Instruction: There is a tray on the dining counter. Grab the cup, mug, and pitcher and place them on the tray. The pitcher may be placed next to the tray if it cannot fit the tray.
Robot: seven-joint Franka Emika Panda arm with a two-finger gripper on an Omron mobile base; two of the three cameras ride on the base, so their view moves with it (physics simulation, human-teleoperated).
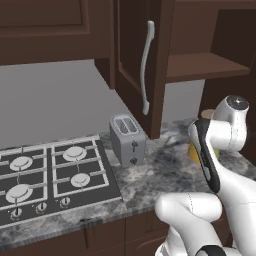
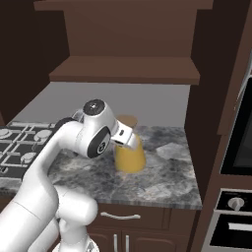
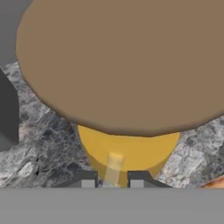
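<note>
The orange-yellow pitcher (image 2: 131, 158) stands on the stone counter by the stove, its tan lid (image 3: 127, 65) close under my hand. My gripper (image 3: 112, 183) reaches down at the pitcher's near side (image 2: 127, 141). The fingers are drawn close together around a pale upright handle strip (image 3: 114, 168) on the pitcher's body. In the left base view a yellow sliver of the pitcher (image 1: 193, 151) shows behind my forearm. The tray, dining counter, cup and mug are out of view.
A grey toaster (image 1: 127, 140) stands left of the pitcher, beside the gas stove (image 1: 50, 175). A cabinet door with a long handle (image 1: 146, 65) hangs open above. A wooden shelf (image 2: 123, 69) overhangs the counter, and an oven column (image 2: 236, 147) bounds the right.
</note>
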